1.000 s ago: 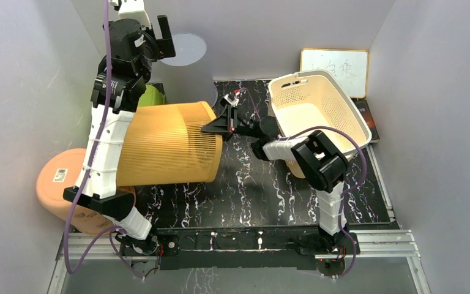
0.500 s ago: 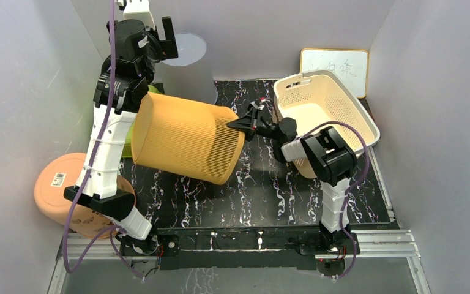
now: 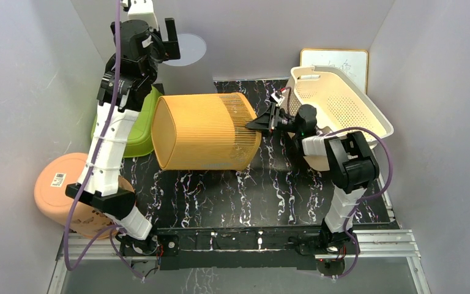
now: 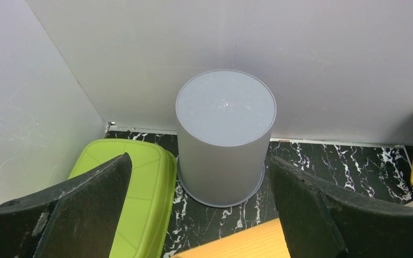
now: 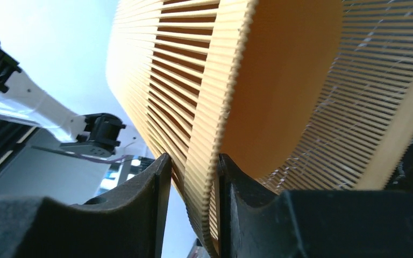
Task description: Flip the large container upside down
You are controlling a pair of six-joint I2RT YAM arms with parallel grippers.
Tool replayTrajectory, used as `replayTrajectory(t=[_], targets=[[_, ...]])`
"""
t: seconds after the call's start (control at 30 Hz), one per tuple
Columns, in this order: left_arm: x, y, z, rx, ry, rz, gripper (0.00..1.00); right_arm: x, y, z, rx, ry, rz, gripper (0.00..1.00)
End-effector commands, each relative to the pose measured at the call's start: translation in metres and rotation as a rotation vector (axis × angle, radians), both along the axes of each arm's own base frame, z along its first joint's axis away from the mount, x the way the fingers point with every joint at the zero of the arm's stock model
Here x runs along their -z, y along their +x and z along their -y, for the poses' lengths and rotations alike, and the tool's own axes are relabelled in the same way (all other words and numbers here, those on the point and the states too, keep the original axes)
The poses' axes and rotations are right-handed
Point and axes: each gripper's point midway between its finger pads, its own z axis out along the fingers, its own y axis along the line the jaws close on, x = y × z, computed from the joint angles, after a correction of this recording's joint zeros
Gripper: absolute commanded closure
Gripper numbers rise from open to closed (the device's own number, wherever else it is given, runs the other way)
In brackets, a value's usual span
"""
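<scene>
The large container [image 3: 205, 131] is an orange ribbed bin lying on its side on the black marbled table, closed bottom to the left, open mouth to the right. My right gripper [image 3: 258, 124] is at the mouth's rim. In the right wrist view the container [image 5: 279, 80] fills the frame and its rim wall runs between my gripper's [image 5: 191, 161] jaws. The inner finger touches the wall; a gap shows at the outer finger. My left gripper [image 3: 168, 33] hangs high at the back left, wide open and empty, looking down on a grey cylinder [image 4: 225, 134].
A green tub [image 3: 138, 128] lies upside down left of the container. The grey cylinder [image 3: 186, 61] stands at the back wall. A cream basket [image 3: 343, 104] tilts behind my right arm, a whiteboard [image 3: 336, 61] behind it. A peach basket stands upside down at the near left.
My right arm has drawn the container to the right by its rim, and the cream basket has shifted right. The right jaws have loosened on the rim. The left arm barely moved.
</scene>
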Motion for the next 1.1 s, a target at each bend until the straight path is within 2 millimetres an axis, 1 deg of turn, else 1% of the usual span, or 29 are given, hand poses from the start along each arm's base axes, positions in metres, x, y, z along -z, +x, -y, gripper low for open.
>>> replayTrajectory(t=[0.0, 0.03, 0.1, 0.2, 0.27, 0.33, 0.4, 0.47, 0.57, 0.63, 0.77, 0.97, 1.07], targets=[[0.013, 0.009, 0.006, -0.001, 0.017, -0.026, 0.02, 0.064, 0.030, 0.023, 0.095, -0.224, -0.098, 0.69], [0.017, 0.012, 0.008, 0.003, 0.017, -0.035, 0.02, 0.071, 0.033, 0.024, 0.097, -0.260, -0.097, 0.69], [0.018, 0.014, 0.011, 0.011, 0.013, -0.036, 0.02, 0.072, 0.035, 0.023, 0.088, -0.275, -0.080, 0.72], [0.016, 0.017, 0.013, 0.010, 0.021, -0.030, 0.02, 0.065, 0.031, 0.015, 0.063, -0.248, -0.060, 0.78], [0.015, 0.019, 0.014, 0.012, 0.021, -0.024, 0.02, 0.067, 0.027, 0.006, 0.040, -0.248, -0.068, 0.77], [0.014, 0.021, 0.017, 0.019, 0.020, -0.020, 0.02, 0.078, 0.029, 0.003, 0.052, -0.290, -0.069, 0.75], [0.017, 0.023, 0.020, 0.026, 0.022, -0.025, 0.02, 0.098, 0.037, 0.009, 0.097, -0.409, -0.075, 0.73], [0.018, 0.023, 0.023, 0.032, 0.022, -0.028, 0.02, 0.116, 0.046, 0.019, 0.144, -0.534, -0.099, 0.72], [0.021, 0.024, 0.024, 0.034, 0.025, -0.036, 0.02, 0.132, 0.054, 0.030, 0.188, -0.639, -0.104, 0.72], [0.021, 0.023, 0.024, 0.034, 0.025, -0.036, 0.02, 0.143, 0.057, 0.035, 0.205, -0.687, -0.120, 0.71], [0.017, 0.020, 0.021, 0.022, 0.035, -0.029, 0.02, 0.161, 0.061, 0.046, 0.245, -0.768, -0.164, 0.71], [0.014, 0.016, 0.016, 0.007, 0.049, -0.023, 0.02, 0.181, 0.065, 0.059, 0.277, -0.864, -0.219, 0.73], [0.014, 0.016, 0.016, 0.007, 0.054, -0.021, 0.02, 0.189, 0.064, 0.073, 0.314, -0.944, -0.238, 0.73]])
